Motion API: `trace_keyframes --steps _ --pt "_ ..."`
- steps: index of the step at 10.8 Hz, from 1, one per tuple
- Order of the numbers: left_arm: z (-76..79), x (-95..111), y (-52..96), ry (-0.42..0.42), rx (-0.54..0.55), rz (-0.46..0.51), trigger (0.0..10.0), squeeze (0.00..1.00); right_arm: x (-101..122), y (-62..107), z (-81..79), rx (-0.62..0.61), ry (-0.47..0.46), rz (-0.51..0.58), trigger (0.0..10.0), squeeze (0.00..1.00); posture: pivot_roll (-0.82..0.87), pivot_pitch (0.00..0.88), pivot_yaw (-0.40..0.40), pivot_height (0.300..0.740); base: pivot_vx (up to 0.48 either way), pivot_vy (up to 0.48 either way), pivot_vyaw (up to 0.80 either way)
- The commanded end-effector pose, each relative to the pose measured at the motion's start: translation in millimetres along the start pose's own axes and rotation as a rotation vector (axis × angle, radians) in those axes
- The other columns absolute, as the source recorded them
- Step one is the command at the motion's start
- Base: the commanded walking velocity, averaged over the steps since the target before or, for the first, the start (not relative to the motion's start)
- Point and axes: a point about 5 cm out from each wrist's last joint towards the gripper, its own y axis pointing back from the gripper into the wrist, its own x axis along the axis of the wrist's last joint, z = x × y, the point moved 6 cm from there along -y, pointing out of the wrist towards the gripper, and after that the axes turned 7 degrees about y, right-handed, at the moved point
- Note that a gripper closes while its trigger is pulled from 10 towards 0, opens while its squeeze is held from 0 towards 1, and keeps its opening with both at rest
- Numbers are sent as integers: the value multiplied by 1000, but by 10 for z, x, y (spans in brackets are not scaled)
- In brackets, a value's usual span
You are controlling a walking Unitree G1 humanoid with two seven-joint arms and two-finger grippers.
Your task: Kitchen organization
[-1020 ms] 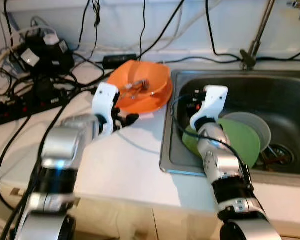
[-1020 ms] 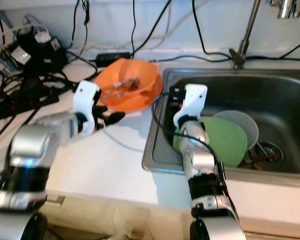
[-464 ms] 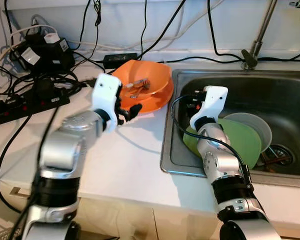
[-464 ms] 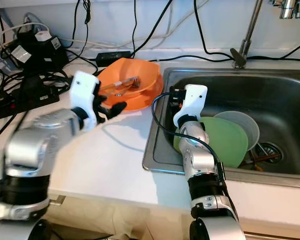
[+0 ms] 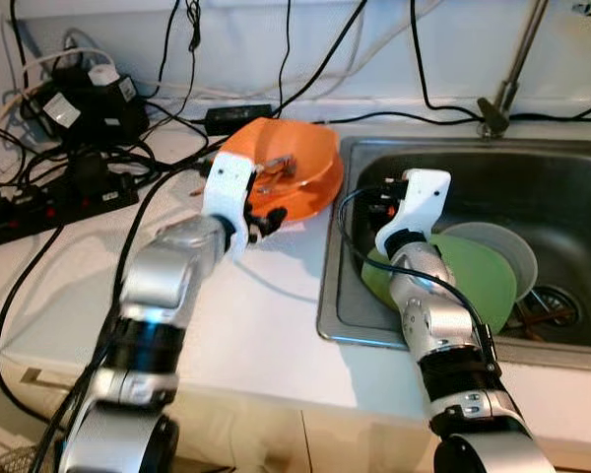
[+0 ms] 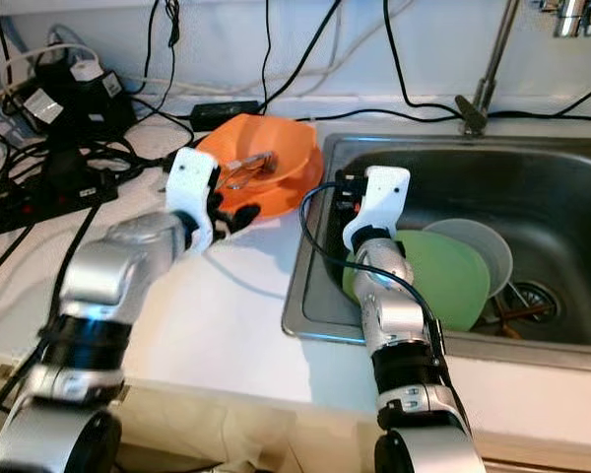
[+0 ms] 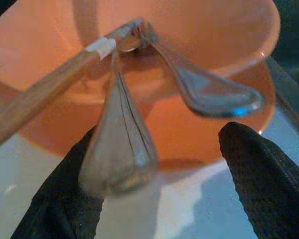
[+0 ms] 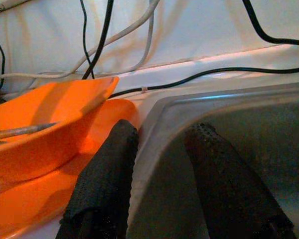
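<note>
Two orange plastic bowls (image 5: 300, 177), stacked. Two metal utensils and a wooden-handled one inside. One round green plate (image 5: 478, 276), one grey bowl (image 5: 507, 246).

Two silver jointed arms with black bands, white wrist housings, black textured jaws, trailing black cables.

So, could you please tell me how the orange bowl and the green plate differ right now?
The orange bowl sits on the white counter left of the sink; the green plate lies down in the sink. The orange bowl holds cutlery; the green plate's visible face looks bare. The left gripper is at the bowl's near rim; the right gripper hangs by the plate. Both are round dishes.
</note>
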Motion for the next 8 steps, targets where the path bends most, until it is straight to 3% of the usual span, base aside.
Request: trace_keyframes --steps 1,4,8 --pt "-69 42 -23 -12 33 17 10000 0 -18 13 4 -3 -10 -7 10000 0 96 0 111 740 0 0 0" --pt "-158 -2 -166 18 58 11 10000 0 -27 11 -13 4 -12 -11 10000 0 93 0 105 740 0 0 0" --pt "-141 11 -387 20 51 18 10000 0 5 -3 8 5 -4 -4 10000 0 64 0 108 740 0 0 0"
